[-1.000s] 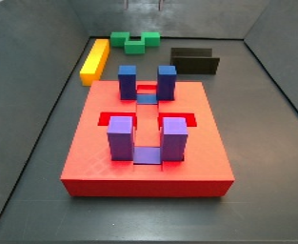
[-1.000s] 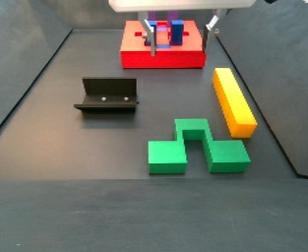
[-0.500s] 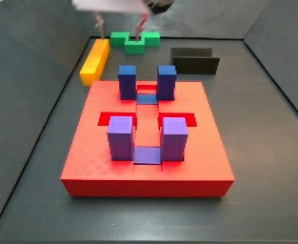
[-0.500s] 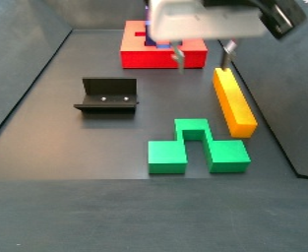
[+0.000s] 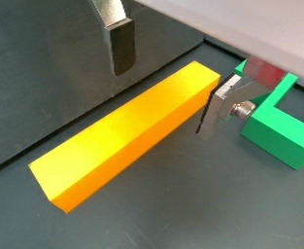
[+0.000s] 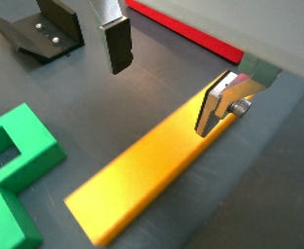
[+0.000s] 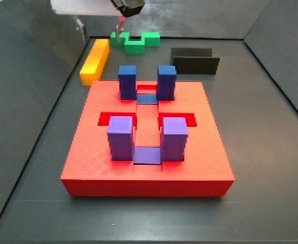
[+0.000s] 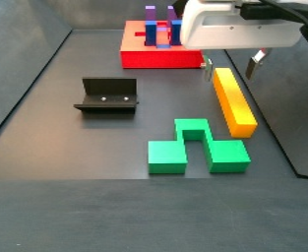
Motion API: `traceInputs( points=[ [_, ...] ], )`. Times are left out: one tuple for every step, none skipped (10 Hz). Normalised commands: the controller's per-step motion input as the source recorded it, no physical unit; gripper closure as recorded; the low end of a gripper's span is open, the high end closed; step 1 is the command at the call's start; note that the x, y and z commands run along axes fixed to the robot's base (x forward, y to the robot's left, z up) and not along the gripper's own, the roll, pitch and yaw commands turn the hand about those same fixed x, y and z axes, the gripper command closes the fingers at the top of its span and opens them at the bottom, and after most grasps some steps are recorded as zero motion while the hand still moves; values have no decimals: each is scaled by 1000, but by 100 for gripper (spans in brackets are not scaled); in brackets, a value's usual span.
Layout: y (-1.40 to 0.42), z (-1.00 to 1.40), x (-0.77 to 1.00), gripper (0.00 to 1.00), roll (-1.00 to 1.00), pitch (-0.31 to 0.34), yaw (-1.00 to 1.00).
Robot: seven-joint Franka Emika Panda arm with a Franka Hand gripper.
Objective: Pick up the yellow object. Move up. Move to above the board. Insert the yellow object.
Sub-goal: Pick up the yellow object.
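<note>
Since the earlier frames, the tool [image 5: 167, 73] has been shifted from near the board [image 8: 161, 57] to above the yellow object [image 5: 125, 131]. Its fingers [image 5: 120, 45] are spread apart, straddling the bar without gripping it. The yellow object is seen lying flat on the dark worktop [image 8: 64, 138], unmoved, just beside the green block [image 8: 196, 148]. The board's recessed slots are left unfilled. The fixture [image 8: 107, 95] is seen well apart.

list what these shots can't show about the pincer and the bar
- Pincer: open astride the yellow bar in both wrist views; its height above the bar is unclear.
- Side views: the fingers show below the arm's white body.
- Board: only a red edge in a wrist view.
- Green block: cut off by the frame edge.
</note>
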Motion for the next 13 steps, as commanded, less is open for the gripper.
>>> traceInputs(
  points=[
    [0, -229, -9, 0, 17, -107, 0],
    [0, -303, 0, 0, 51, -81, 0],
    [0, -409, -97, 0, 71, -104, 0],
    [0, -474, -166, 0, 100, -100, 0],
    [0, -440, -206, 0, 121, -86, 0],
    [0, -363, -220, 0, 161, -56, 0],
    [0, -260, -289, 0, 146, -39, 0],
    [0, -106, -180, 0, 64, -43, 0],
    [0, -129, -97, 0, 40, -47, 0],
    [71, -286, 0, 0, 89, -53, 0],
    [103, -271, -17, 0, 120, -40, 0],
    [31, -206, -71, 0, 137, -10, 0],
    [0, -254, -129, 0, 199, -17, 0]
  ],
)
